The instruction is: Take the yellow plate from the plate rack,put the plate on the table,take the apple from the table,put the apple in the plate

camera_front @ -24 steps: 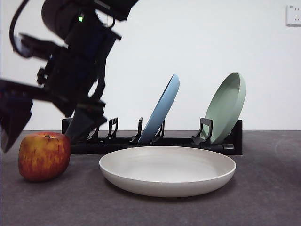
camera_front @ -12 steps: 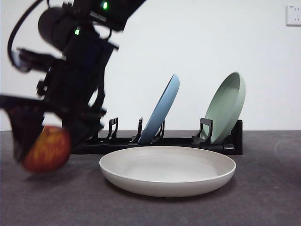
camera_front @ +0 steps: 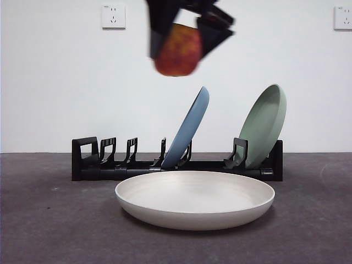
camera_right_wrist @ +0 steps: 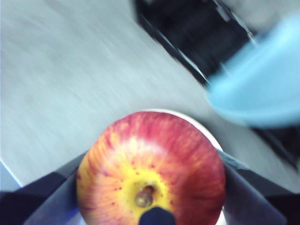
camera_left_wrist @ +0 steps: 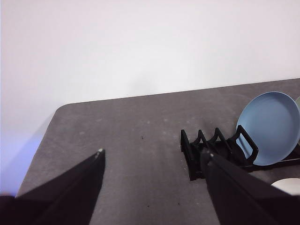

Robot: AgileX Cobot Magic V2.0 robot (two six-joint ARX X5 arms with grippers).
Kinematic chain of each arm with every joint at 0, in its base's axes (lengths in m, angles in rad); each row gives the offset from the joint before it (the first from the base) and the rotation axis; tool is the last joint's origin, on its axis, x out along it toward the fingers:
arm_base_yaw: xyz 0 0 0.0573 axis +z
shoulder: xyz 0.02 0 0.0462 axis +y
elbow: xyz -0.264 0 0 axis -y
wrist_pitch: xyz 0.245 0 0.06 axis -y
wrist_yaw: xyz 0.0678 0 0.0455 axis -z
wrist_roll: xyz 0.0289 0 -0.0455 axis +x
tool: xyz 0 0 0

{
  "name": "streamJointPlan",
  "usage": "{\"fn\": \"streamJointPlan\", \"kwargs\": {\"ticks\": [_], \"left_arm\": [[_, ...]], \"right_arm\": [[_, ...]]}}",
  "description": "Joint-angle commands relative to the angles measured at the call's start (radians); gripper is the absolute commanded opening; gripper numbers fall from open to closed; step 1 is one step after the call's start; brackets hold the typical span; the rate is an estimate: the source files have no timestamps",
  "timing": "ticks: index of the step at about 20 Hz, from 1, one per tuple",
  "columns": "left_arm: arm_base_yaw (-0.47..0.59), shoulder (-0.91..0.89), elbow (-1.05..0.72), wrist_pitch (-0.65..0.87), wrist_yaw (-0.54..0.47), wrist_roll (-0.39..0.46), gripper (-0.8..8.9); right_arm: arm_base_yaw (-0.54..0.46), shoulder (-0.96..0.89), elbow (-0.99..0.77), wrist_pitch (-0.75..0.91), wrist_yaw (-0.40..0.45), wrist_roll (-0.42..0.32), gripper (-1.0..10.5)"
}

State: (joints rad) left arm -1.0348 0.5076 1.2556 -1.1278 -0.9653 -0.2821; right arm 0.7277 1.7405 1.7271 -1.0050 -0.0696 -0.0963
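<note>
The apple (camera_front: 177, 50), red streaked with yellow, hangs high in the air, above the left part of the yellow plate (camera_front: 195, 199). My right gripper (camera_front: 184, 41) is shut on it, coming in from the top edge. In the right wrist view the apple (camera_right_wrist: 152, 168) fills the space between the two jaws of that gripper (camera_right_wrist: 152, 185), stem up, with the plate's rim (camera_right_wrist: 207, 132) showing behind it. The cream plate lies flat on the table (camera_front: 55, 220) in front of the plate rack (camera_front: 93, 159). My left gripper (camera_left_wrist: 153, 154) is open and holds nothing, over the table's left end away from the rack (camera_left_wrist: 211, 150).
A light blue plate (camera_front: 190, 129) and a sage green plate (camera_front: 264, 125) lean in the rack behind the cream plate. The blue plate (camera_left_wrist: 269, 126) also shows in the left wrist view. Two wall sockets (camera_front: 113, 16) sit high on the white wall.
The gripper closed on the apple at the table's left, lifted it and carried it up and to the right. It now hangs high over the plate.
</note>
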Motion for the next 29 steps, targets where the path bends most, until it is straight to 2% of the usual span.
{"fn": "streamJointPlan", "kwargs": {"ticks": [1, 4, 8, 11, 13, 26, 29], "left_arm": [[0.0, 0.012, -0.004, 0.011, -0.001, -0.005, 3.42], [0.0, 0.036, -0.004, 0.013, -0.001, -0.005, 3.42], [0.0, 0.074, -0.004, 0.012, -0.001, -0.005, 3.42], [0.0, 0.108, -0.004, 0.012, -0.001, -0.005, 3.42], [0.001, 0.131, -0.004, 0.012, -0.001, -0.005, 3.42], [0.001, 0.197, -0.004, 0.013, 0.0, -0.002, 3.42], [0.001, 0.197, -0.004, 0.013, 0.001, -0.002, 3.42]], "right_arm": [[-0.022, 0.0, -0.028, -0.04, -0.003, 0.013, -0.2], [-0.017, 0.0, -0.159, 0.043, -0.01, 0.049, -0.2], [-0.005, 0.0, -0.408, 0.298, -0.008, 0.109, -0.2], [-0.005, 0.0, -0.545, 0.481, 0.003, 0.125, -0.2], [-0.005, 0.001, -0.592, 0.541, 0.003, 0.126, -0.2], [-0.006, 0.086, -0.613, 0.563, 0.019, 0.126, -0.1], [-0.006, 0.085, -0.612, 0.563, 0.021, 0.138, 1.6]]}}
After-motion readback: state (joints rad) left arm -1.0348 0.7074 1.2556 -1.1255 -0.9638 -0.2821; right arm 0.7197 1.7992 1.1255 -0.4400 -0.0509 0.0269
